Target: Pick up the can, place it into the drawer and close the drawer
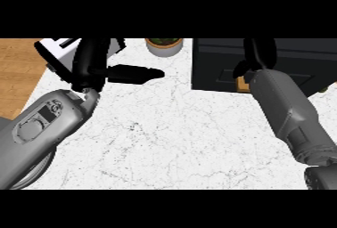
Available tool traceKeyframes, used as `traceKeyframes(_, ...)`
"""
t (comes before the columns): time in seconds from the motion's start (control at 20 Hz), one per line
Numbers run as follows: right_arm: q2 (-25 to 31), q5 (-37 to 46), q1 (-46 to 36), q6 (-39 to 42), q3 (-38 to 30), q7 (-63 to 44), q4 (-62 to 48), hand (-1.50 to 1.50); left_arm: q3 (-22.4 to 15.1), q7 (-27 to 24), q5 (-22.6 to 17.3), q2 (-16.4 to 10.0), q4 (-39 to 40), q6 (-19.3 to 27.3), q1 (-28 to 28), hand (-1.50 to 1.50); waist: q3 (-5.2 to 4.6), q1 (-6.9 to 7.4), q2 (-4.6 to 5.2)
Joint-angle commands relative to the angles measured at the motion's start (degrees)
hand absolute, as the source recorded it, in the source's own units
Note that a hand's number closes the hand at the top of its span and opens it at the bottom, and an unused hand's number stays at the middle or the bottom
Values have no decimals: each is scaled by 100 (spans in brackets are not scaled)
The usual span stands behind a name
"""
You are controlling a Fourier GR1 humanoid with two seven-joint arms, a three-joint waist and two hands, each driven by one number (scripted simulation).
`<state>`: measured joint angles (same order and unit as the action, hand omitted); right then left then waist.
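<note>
The dark drawer (217, 62) stands open at the back right of the white marble counter (171, 133). Only a small tan patch of the can (242, 82) shows inside it, close to the front wall and beside my right wrist; the rest is hidden by the arm. My right hand (260, 53) reaches over the drawer with its fingers stretched away from me, past the can and not curled round it. My left hand (92, 62) rests open at the back left, fingers up and thumb pointing right.
A small potted plant (164, 44) stands at the counter's back edge between the hands. A white appliance (58, 49) sits at the back left corner, behind my left hand. The counter's left edge borders a wooden floor (20, 67).
</note>
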<state>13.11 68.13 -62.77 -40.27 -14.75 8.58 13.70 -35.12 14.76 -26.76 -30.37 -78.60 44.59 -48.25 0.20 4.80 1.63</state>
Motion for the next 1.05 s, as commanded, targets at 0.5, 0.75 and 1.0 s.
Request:
traceKeyframes(0.5, -537, -1976, -426, 568, -1591, 1706, 436, -150, 155, -270, 45, -141, -310, -71, 778, -150, 0, -51, -50)
traceKeyframes(0.75, -800, -2780, -703, 1159, -2246, 1776, 451, -150, 309, -186, -16, -288, -337, -251, 767, -150, -4, -118, -86)
traceKeyframes(1.0, -709, -2948, -683, 1338, -2322, 1959, 345, -150, 427, -72, 109, -217, -437, -203, 849, -150, -12, -223, -92)
